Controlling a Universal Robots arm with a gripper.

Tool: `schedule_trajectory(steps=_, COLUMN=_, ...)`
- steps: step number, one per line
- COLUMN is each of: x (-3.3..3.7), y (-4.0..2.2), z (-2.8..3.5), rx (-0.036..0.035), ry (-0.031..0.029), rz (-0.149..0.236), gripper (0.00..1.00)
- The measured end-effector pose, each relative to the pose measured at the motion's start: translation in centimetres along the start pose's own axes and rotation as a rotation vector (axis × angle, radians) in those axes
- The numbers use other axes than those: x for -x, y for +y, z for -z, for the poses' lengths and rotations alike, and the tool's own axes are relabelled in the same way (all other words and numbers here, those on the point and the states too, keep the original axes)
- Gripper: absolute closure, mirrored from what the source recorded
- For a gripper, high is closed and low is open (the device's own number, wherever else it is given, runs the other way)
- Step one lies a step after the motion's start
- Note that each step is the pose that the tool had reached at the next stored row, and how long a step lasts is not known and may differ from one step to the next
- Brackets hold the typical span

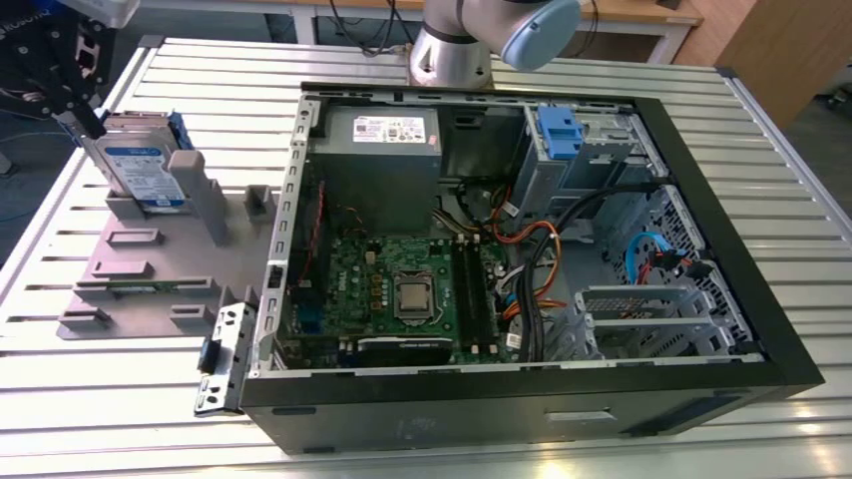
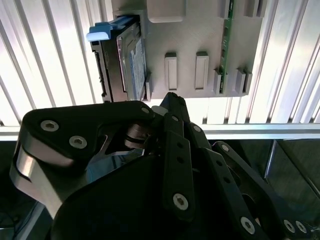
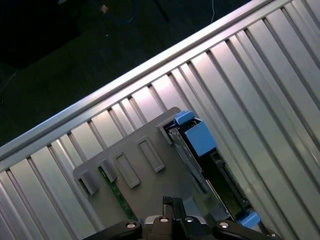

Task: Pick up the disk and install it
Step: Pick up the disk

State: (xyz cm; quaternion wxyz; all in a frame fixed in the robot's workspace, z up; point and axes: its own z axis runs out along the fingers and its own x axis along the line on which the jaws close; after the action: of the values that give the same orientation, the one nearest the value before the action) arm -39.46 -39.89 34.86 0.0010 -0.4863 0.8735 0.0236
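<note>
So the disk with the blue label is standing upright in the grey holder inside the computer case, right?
Not inside. The disk stands upright in the grey holder, but the holder lies on the slatted table beside the computer case, to its left in the exterior view.

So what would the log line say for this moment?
gripper: close to disk | disk: upright in grey holder | computer case: open, disk not inside
</note>
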Motion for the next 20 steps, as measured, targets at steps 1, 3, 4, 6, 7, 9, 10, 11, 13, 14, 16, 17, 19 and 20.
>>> schedule_trajectory(steps=1, x=0.0, y=0.0, z=0.0, rx=0.0001, ry=0.0002, rz=0.004, gripper=0.9)
schedule_trajectory(steps=3, x=0.0, y=0.0, z=-0.01, rx=0.0002, ry=0.0004, rz=0.011, gripper=0.9)
schedule_trajectory(steps=4, x=0.0, y=0.0, z=-0.01, rx=0.0003, ry=0.0005, rz=0.014, gripper=0.9)
schedule_trajectory(steps=6, x=0.0, y=0.0, z=-0.01, rx=0.0005, ry=0.0008, rz=0.021, gripper=0.9)
schedule_trajectory(steps=7, x=0.0, y=0.0, z=-0.01, rx=0.0006, ry=0.001, rz=0.024, gripper=0.9)
schedule_trajectory(steps=9, x=0.0, y=0.0, z=-0.01, rx=0.0008, ry=0.0013, rz=0.032, gripper=0.9)
schedule_trajectory(steps=10, x=0.0, y=0.0, z=-0.02, rx=0.0008, ry=0.0014, rz=0.035, gripper=0.9)
schedule_trajectory(steps=11, x=0.0, y=0.0, z=-0.02, rx=0.0009, ry=0.0015, rz=0.039, gripper=0.9)
schedule_trajectory(steps=13, x=0.0, y=0.0, z=-0.02, rx=0.0011, ry=0.0018, rz=0.045, gripper=0.9)
schedule_trajectory(steps=14, x=0.0, y=0.0, z=-0.03, rx=0.0012, ry=0.0019, rz=0.049, gripper=0.9)
schedule_trajectory(steps=16, x=0.0, y=0.0, z=-0.03, rx=0.0013, ry=0.0022, rz=0.056, gripper=0.9)
schedule_trajectory(steps=17, x=0.0, y=0.0, z=-0.03, rx=0.0014, ry=0.0024, rz=0.059, gripper=0.9)
schedule_trajectory(steps=19, x=0.0, y=0.0, z=-0.03, rx=0.0016, ry=0.0027, rz=0.066, gripper=0.9)
schedule_trajectory(steps=20, x=0.0, y=0.0, z=-0.03, rx=0.0017, ry=0.0028, rz=0.069, gripper=0.9)
